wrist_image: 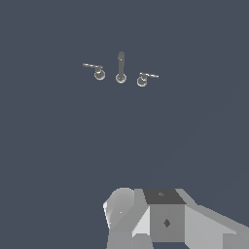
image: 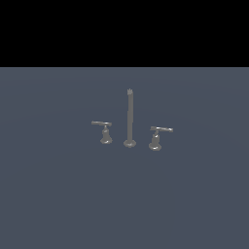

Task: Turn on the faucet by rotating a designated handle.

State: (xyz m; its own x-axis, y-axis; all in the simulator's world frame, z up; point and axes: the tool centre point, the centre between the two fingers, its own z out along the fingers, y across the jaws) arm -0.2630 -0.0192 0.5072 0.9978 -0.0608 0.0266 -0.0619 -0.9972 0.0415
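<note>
Grey handle [image: 160, 130] beside faucet [image: 129, 116]

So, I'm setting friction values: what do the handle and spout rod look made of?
The handle and spout rod both look like grey metal, with a dull satin finish: uniform grey with pale highlights along the edges. It is a simulator's render, so metal is only a likely reading.

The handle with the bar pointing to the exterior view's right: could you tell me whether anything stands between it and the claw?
Nothing visible does. The handle stands apart from the spout rod and the twin lever, with only bare floor between it and the arm's body in the wrist view. The claw's fingers show in neither view.
</note>
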